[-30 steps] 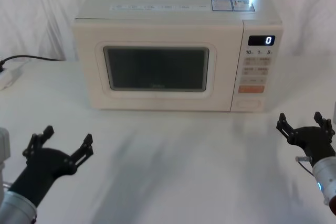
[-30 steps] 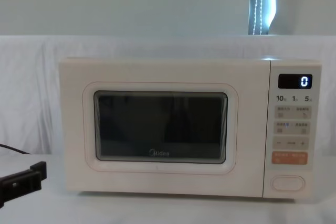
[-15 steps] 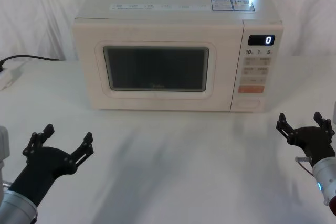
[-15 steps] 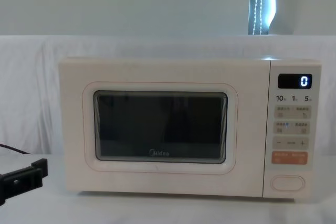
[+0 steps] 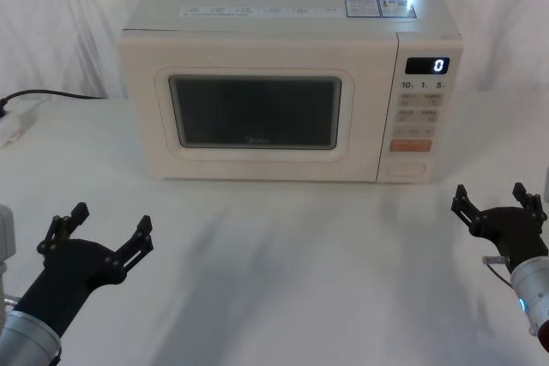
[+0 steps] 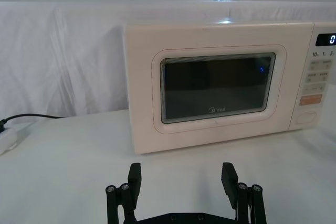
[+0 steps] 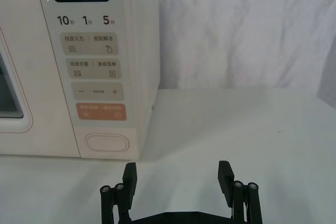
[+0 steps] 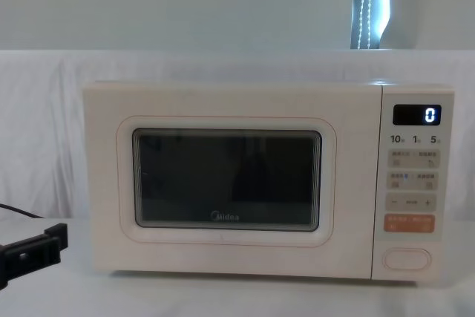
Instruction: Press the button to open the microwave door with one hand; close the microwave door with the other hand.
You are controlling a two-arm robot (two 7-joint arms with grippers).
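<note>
Cream-white microwave door (image 5: 257, 113) with dark rounded window: shut flush, facing the robot, long axis horizontal, left of narrow control panel (image 5: 418, 109). Left black gripper (image 5: 101, 231) and right black gripper (image 5: 498, 201): before the door, apart from it, jaws spread wide, holding nothing.

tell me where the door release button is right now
The oval button sits at the bottom of the microwave's control panel, right of the door, under the orange button.

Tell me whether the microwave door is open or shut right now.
Shut. The microwave door sits flush with the control panel, no gap along its edge, and the cavity shows only through the window.
</note>
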